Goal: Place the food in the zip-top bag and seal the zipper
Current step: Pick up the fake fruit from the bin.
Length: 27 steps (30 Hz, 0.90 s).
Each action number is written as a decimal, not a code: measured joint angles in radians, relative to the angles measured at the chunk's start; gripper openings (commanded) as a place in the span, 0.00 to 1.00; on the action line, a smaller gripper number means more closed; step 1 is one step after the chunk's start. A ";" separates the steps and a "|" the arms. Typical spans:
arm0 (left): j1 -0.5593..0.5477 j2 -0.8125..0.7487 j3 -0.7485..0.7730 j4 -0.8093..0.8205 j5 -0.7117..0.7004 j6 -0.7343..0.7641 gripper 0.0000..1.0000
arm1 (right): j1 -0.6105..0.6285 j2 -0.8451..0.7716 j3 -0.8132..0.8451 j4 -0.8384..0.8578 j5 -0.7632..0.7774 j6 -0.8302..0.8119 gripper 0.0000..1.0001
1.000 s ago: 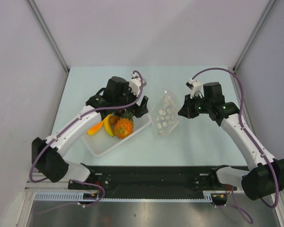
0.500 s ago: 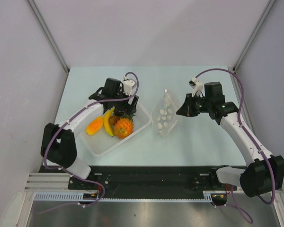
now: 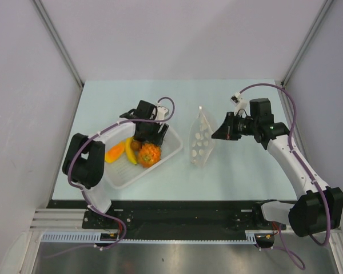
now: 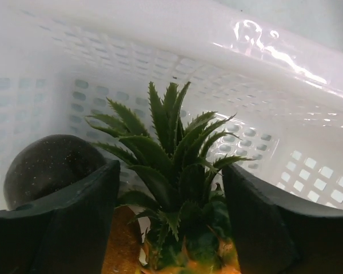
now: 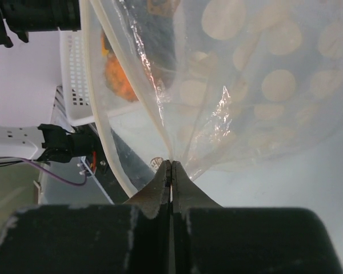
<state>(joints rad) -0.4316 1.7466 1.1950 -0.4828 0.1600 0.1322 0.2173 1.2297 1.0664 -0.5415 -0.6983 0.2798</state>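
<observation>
The left gripper (image 4: 171, 228) is low inside the white basket (image 3: 123, 178), jaws wide, one of its fingers (image 4: 63, 228) on each side of the green crown (image 4: 170, 154) of the pineapple (image 3: 149, 154). A gap shows on both sides, so nothing is held yet, i.e. the step in hand is, in my judgement, the pick of the pineapple. The dark brown fruit (image 4: 46, 165) lies just beside the finger at the left of the wrist view, touching or not I cannot tell; the banana (image 3: 130, 150) and the orange piece (image 3: 115, 152) lie in the same basket, more to the left. So all the food is in the basket and none in the zip-top bag (image 3: 200, 141), which stands on the table (image 3: 246, 171) right of the basket. The right gripper (image 5: 171, 171) pinches the bag's film w/ jaws fully closed. The zipper (image 5: 95, 114) runs as a whitish strip along the mouth; how wide the mouth gapes I cannot say. To pick well: the crown leaves are thin and prob. bend, so better go lower and close on the crown base or the body, fruit centred btw. the pads. Take care the brown fruit is not caught under a finger, lift straight up to clear the basket wall, then come to the bag mouth from above.
</observation>
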 measured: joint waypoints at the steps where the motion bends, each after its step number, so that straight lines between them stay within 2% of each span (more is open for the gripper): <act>1: -0.001 0.000 0.000 0.000 -0.001 0.000 0.55 | -0.003 0.000 0.000 0.000 -0.011 0.010 0.00; 2: -0.002 0.000 0.003 -0.002 -0.001 0.000 0.50 | -0.005 0.000 0.000 0.000 -0.019 0.017 0.00; 4: -0.001 0.000 0.014 -0.012 0.002 0.002 0.21 | -0.010 0.000 0.000 0.000 -0.037 0.035 0.00; 6: -0.001 0.000 0.032 -0.034 0.013 0.000 0.03 | -0.011 0.000 0.000 0.000 -0.044 0.041 0.00; 7: -0.001 -0.002 0.041 -0.046 0.026 -0.002 0.00 | -0.011 0.000 0.000 0.000 -0.044 0.041 0.00; 12: -0.002 -0.077 0.077 -0.097 0.069 -0.011 0.00 | -0.014 0.005 -0.008 -0.003 -0.027 0.027 0.00; 19: -0.005 -0.306 0.203 -0.093 0.175 -0.048 0.00 | -0.026 0.048 -0.040 -0.004 0.034 -0.021 0.00; 23: -0.033 -0.386 0.263 -0.015 0.270 -0.113 0.00 | -0.032 0.069 -0.063 -0.003 0.056 -0.032 0.00; 27: -0.128 -0.440 0.256 0.148 0.337 -0.191 0.00 | -0.037 0.086 -0.071 0.001 0.059 -0.034 0.00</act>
<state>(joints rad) -0.5598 1.3064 1.4509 -0.3347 0.4973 -0.0589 0.1802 1.3155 0.9951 -0.5404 -0.6395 0.2459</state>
